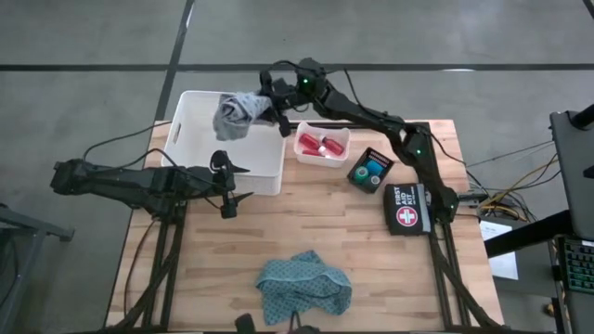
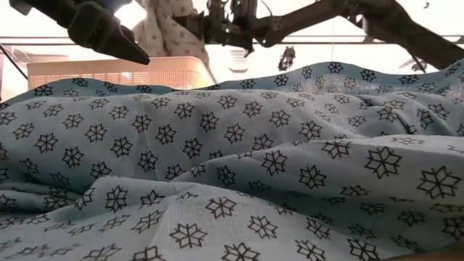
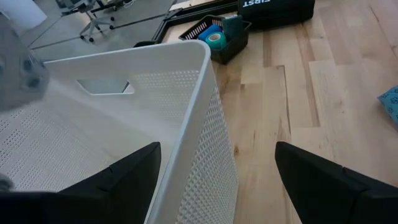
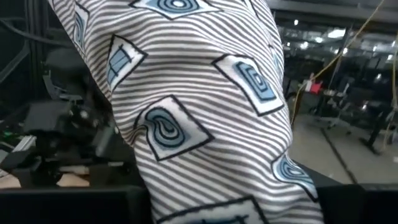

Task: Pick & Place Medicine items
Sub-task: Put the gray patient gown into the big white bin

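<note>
Holding: right gripper (image 1: 263, 100) is clamped on a grey striped cloth (image 1: 233, 114), which hangs bunched over the far part of the white basket (image 1: 190, 107).
Cloth close up: in the right wrist view the grey striped cloth (image 4: 186, 99) fills the middle, printed with blue and white diamond patches.
Left gripper (image 1: 232, 185): fingers apart, nothing between them, at the near right corner of the white basket, one finger over the basket and one over the table (image 1: 371, 250).
Left wrist view: the basket rim (image 3: 205, 56) runs up between the two dark fingers (image 3: 134, 171).
Red bottles (image 1: 321, 145): lying together in a small clear tray just right of the basket; there are three.
Blue and green containers (image 1: 371, 170): side by side in a small black tray, right of the red bottles and nearer.
First-aid pouch (image 1: 407, 209): black with a red and white cross, flat at the right edge of the table, near the black tray.
Teal cloth (image 1: 303, 285): crumpled at the near middle of the table, well apart from the trays; it fills the low view (image 2: 232, 167).
</note>
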{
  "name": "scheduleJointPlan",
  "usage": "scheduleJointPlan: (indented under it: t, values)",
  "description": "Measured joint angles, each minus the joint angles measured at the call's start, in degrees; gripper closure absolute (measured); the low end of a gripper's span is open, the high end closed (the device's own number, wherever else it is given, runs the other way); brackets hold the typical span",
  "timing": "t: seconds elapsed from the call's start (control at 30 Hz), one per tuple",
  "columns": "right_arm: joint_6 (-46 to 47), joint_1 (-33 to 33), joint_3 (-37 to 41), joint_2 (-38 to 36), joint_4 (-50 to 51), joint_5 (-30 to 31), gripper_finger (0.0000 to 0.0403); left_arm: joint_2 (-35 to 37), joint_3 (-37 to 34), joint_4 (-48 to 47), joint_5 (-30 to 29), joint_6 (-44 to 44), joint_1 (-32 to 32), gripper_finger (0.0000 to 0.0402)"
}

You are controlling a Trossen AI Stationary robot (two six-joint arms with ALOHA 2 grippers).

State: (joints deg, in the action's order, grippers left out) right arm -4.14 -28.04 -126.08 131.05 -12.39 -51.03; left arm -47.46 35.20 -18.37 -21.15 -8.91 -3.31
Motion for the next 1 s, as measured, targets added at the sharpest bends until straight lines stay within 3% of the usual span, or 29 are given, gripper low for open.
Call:
scheduleJointPlan:
  t: [0.1,0.2,0.5,0.73,1.0]
  values:
    - [1.1,-0.1,-1.0,1.6,0.5,0.0,0.0269,0.0,0.0,0.0,0.0,0.0,0.0,0.0082]
    - [-1.8,0.0,-0.5,1.4,3.1,3.9,0.0270,0.0,0.0,0.0,0.0,0.0,0.0,0.0082]
    - [-16.0,0.6,-0.2,-1.2,28.4,20.9,0.0270,0.0,0.0,0.0,0.0,0.0,0.0,0.0082]
    - [-16.7,0.6,-0.2,-0.7,36.2,23.0,0.0267,0.0,0.0,0.0,0.0,0.0,0.0,0.0082]
    - [-18.2,1.2,-0.1,-0.3,38.5,27.4,0.0266,0.0,0.0,0.0,0.0,0.0,0.0,0.0082]
